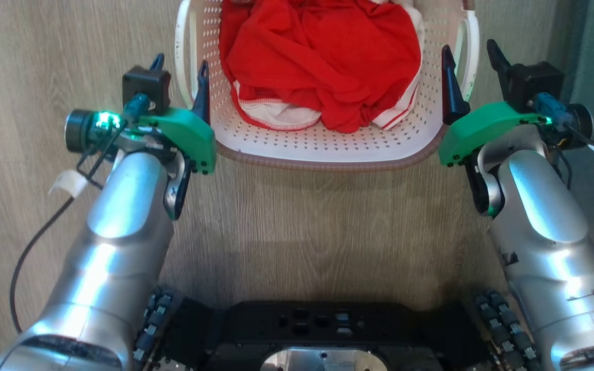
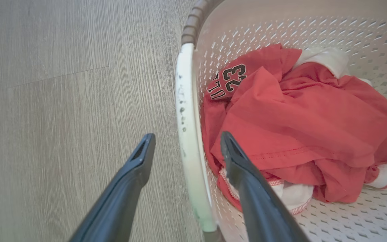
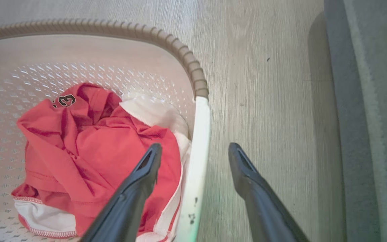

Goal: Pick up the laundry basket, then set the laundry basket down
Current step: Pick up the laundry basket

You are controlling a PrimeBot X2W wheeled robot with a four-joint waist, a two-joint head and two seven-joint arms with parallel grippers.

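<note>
Bimanual approach to the laundry basket point(image 1: 328, 147), which sits on the wood floor point(image 1: 302, 221) directly ahead of the robot's base, holding red clothes point(image 1: 323, 56) over a white garment point(image 1: 276, 114). The left gripper point(image 1: 181, 62) straddles the basket's left handle point(image 2: 186, 134): one finger is inside the basket, over the clothes, and the other is outside it, over bare floor. The right gripper point(image 1: 469, 47) mirrors this at the right handle point(image 3: 198, 151). Both pairs of fingers are spread, with a visible gap on either side of each white handle bar, so nothing is grasped at this moment. The placement is judged deliberate. With the bar centred between the fingers, each hand need only close to clamp it, and taking opposite handles at matching points should keep the load level when lifted. The pick-up appears not yet begun. The main hazard is the inner fingers catching loose fabric along with the handles. A grey surface point(image 3: 375, 101) lies beyond the basket's right side; what it is cannot be told.
</note>
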